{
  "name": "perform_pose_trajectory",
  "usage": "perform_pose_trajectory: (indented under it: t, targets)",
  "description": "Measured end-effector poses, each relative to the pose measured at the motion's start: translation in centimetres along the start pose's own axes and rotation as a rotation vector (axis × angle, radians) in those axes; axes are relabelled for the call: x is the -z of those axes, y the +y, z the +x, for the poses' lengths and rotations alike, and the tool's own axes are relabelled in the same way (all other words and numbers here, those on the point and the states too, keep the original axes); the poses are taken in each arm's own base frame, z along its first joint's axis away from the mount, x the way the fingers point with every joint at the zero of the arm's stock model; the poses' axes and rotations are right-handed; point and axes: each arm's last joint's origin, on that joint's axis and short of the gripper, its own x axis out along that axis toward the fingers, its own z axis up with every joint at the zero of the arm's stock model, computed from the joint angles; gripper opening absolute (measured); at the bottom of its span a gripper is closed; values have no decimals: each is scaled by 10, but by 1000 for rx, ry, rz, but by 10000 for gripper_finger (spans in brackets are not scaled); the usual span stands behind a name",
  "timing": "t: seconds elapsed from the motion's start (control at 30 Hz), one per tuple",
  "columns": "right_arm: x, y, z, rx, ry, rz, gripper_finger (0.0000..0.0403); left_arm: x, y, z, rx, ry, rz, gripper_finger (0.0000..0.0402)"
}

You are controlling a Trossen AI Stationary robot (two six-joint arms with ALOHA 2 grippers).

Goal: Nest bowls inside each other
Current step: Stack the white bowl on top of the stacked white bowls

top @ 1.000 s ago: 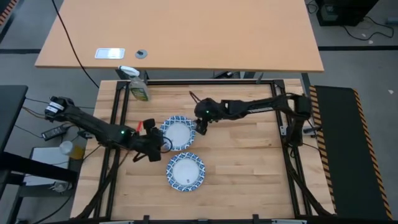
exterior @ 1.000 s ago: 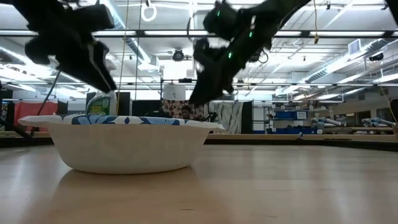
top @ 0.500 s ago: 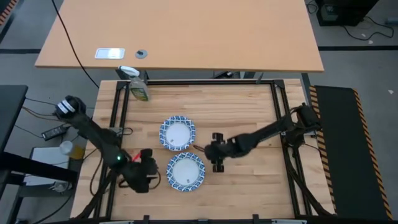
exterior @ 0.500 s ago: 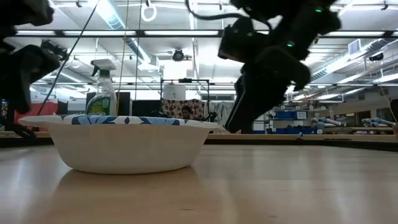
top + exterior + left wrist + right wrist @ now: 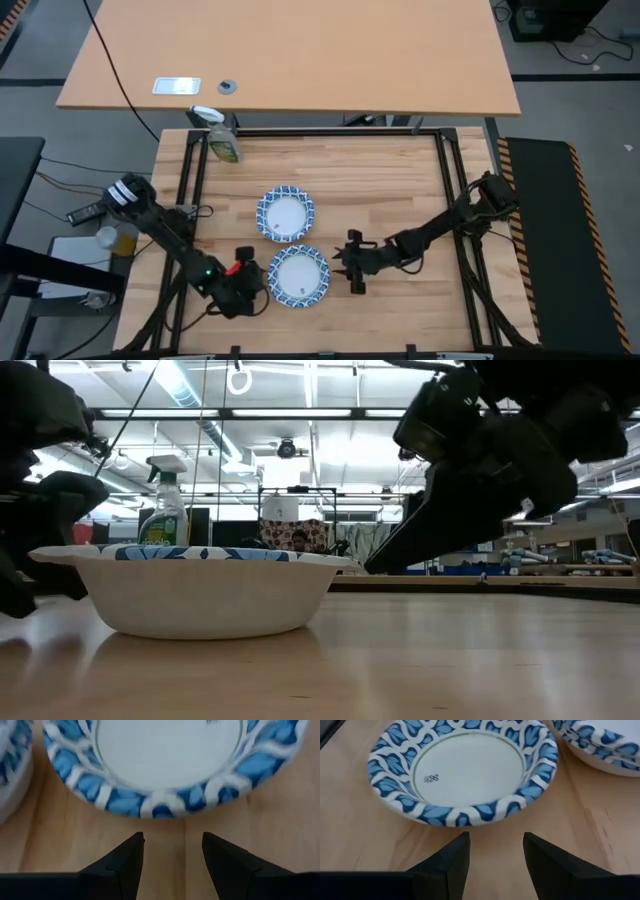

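On the wooden table [image 5: 400,190], starting at the left, the left arm reaches down along the table's left edge and its left gripper [image 5: 247,287] sits low at the near-left, just beside the left rim of the near bowl [image 5: 298,276]. In the left wrist view its two dark fingers [image 5: 125,862] stand spread with bare wood between them, and the blue-and-white rim of that bowl [image 5: 170,765] lies just ahead of the tips, apart from them, nothing held. A second rim shows at the edge of that same view, belonging to the far stack of bowls [image 5: 286,214], which rests just behind the near bowl, toward the middle of the table; in the right wrist view its edge looks layered, more than one bowl nested [image 5: 600,740]. Behind, at the table's far-left corner, stands a green-yellow spray bottle [image 5: 221,139], well apart from the bowls. To the right of the near bowl, the right gripper [image 5: 352,265] hovers close to its right rim, the right arm stretching in from the table's right side. Its fingers [image 5: 450,860] are likewise spread and empty, with the bowl [image 5: 462,772] upright just in front of them, not touching. The two grippers thus flank the near bowl on opposite sides.
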Motion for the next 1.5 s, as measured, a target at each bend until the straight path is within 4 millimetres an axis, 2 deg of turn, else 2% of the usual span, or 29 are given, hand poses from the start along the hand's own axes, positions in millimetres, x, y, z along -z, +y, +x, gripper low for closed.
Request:
perform_pose_trajectory:
  t: [0.17, 0.27, 0.37, 0.7, 0.83, 1.1, 1.3, 1.5]
  targets:
    - [6, -1, -1, 10, -77, 25, 192, 8, -4, 5, -22, -70, 0, 205]
    - [12, 0, 7, 9, -71, 18, 192, 13, -3, 8, -8, -142, -42, 205]
    - [17, 5, 15, 7, -52, 8, 192, 16, -1, 9, -19, -141, -50, 205]
    - [27, 11, 38, -17, -129, 24, 192, 9, -1, 19, -35, -195, -33, 205]
    - [21, 15, 40, -48, -137, 21, 192, 4, -4, 18, -13, -218, -17, 205]
    - [7, 25, 26, -78, -181, 10, 192, -16, -12, 7, 56, -241, -35, 205]
    - [-4, 4, 28, -67, -189, 76, 192, -27, 2, 9, 53, -163, -56, 205]
    - [-16, -13, 32, -77, -179, 115, 192, -41, 23, -15, 37, -181, -104, 205]
